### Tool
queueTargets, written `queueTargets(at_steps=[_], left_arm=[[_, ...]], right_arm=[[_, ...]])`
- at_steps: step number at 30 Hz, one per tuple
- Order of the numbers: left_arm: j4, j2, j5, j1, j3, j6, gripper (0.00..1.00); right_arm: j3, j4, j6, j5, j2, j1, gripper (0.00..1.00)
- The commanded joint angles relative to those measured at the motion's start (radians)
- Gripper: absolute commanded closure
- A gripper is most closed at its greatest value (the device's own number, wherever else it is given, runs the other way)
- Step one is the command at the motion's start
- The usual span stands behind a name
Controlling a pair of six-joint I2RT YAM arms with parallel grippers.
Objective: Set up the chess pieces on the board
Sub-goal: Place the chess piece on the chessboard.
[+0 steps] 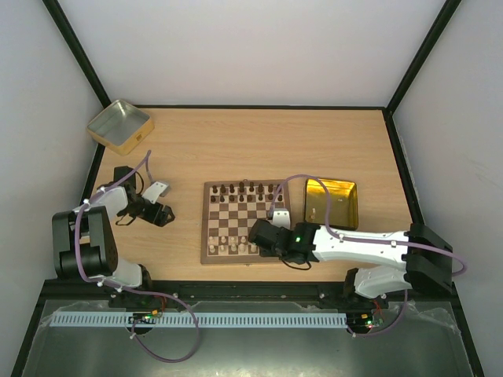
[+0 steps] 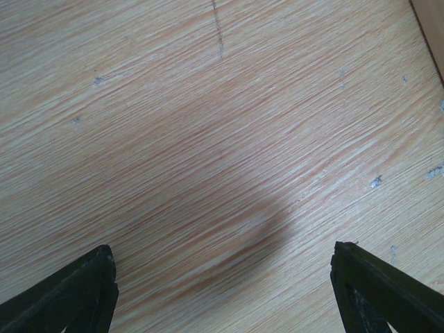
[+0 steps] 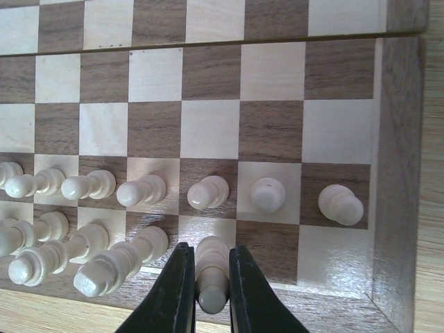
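Note:
The board [image 1: 236, 220] lies mid-table, with dark chessmen [image 1: 244, 190] along its far rows and cream-white chess pieces [image 1: 228, 248] along its near rows. In the right wrist view, a row of white pawns [image 3: 267, 194] stands behind taller back-row pieces [image 3: 118, 263]. My right gripper [image 3: 210, 253] is shut on one white piece [image 3: 211, 267] over a light back-row square, two squares from the right corner of the board [image 3: 208, 128]. That gripper [image 1: 255, 245] hangs over the board's near right part. My left gripper [image 2: 222, 277] stands open over bare table; it [image 1: 161, 214] is left of the board.
A gold tin [image 1: 332, 203] sits just right of the board, close to my right arm. Another tin [image 1: 119, 126] stands at the far left corner. Black frame posts and white walls bound the table.

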Motion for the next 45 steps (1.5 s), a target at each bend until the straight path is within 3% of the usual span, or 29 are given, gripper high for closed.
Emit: queueTargets(at_steps=[1,24,32,45], left_arm=[[-0.057,0.003,-0.026,-0.002,-0.029,-0.009,0.16],[-0.062,0.001,-0.020,-0.002,-0.029,-0.004,0.16],[-0.063,0.007,-0.017,-0.002,-0.027,-0.003,0.16],[-0.064,0.004,-0.016,-0.002,-0.028,-0.002,0.16]], right_arm=[[0.004,0.032,0.017,0.010,0.030,0.011,0.92],[0.023,0.042,0.000,-0.001,0.083,0.012,0.91],[0.024,0.050,0.002,-0.007,0.085,0.011,0.77],[0.035,0.057,0.013,-0.009,0.070,0.011,0.79]])
